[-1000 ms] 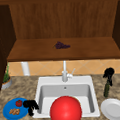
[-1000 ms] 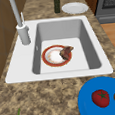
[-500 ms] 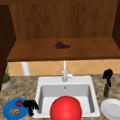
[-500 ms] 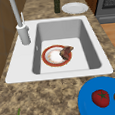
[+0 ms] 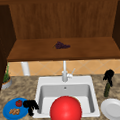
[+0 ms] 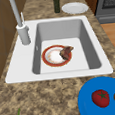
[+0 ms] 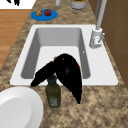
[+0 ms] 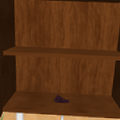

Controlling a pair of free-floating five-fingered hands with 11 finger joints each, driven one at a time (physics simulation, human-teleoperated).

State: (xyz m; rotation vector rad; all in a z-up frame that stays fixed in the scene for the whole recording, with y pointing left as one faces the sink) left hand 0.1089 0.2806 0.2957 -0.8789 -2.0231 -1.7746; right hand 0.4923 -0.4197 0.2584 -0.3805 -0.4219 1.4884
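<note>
Speckled stone surface (image 5: 22, 90) around a white sink (image 5: 43, 83), under an open wooden cabinet with grapes (image 5: 61, 45) on its low shelf. Red ball (image 5: 65, 110) near the front, over the basin. Blue plate (image 5: 8, 114) at left carrying a tomato (image 5: 18, 103) and brown food. White plate (image 5: 113, 109) at right. Left hand (image 5: 30, 105) by the blue plate's right rim, fingers curled down, holding nothing. Right hand (image 5: 108, 75) by the neck of the green bottle (image 5: 106, 89), not grasping it. Bottle label unreadable.
</note>
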